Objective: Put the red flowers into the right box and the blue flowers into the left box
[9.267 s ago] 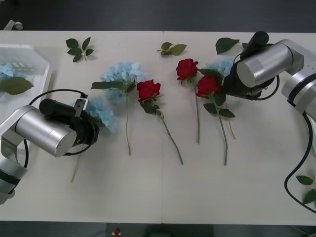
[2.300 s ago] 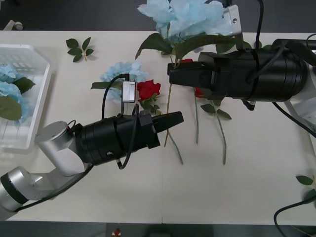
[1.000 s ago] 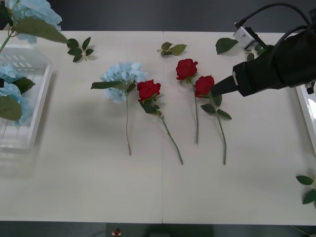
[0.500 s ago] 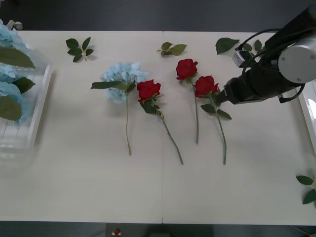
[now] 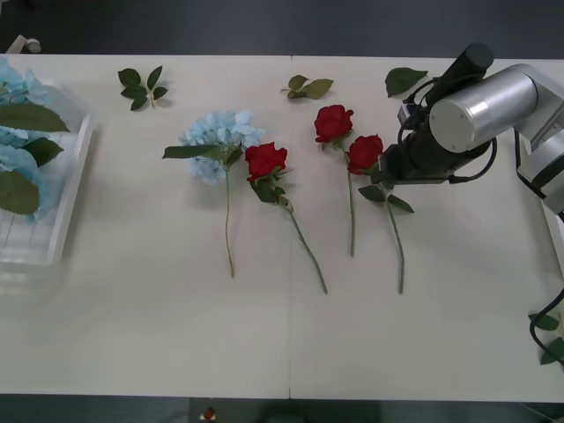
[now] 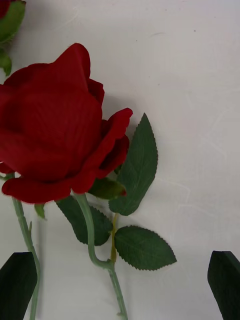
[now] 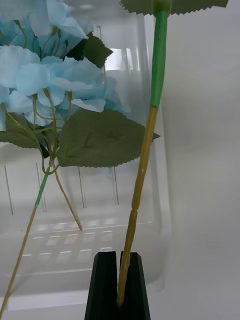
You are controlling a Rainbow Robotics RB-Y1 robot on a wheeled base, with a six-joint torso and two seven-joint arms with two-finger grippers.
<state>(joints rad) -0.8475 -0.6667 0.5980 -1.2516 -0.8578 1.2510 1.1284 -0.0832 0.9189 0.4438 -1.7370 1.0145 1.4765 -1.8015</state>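
Three red flowers lie mid-table: one (image 5: 265, 160) beside a blue flower (image 5: 216, 137), and two (image 5: 333, 122) (image 5: 365, 152) to its right. My right gripper (image 5: 384, 173) is low at the rightmost rose (image 6: 55, 135), open, with its black fingers (image 6: 17, 285) on either side of the stem below the bloom. My left gripper (image 7: 120, 282) is shut on the stem (image 7: 142, 170) of a blue flower (image 5: 18, 84) held over the left box (image 5: 53, 238), where other blue flowers (image 7: 55, 75) lie. A pale rim of the right box (image 5: 560, 231) shows at the right edge.
Loose green leaf sprigs lie along the far side of the table (image 5: 141, 86) (image 5: 308, 86) (image 5: 404, 79), and more leaves (image 5: 551, 335) sit at the right edge. The table's front half is bare white surface.
The right gripper has risen a little and moved left to the rightmost rose, now straddling its stem. The left arm's blue flower has been lifted over the left box.
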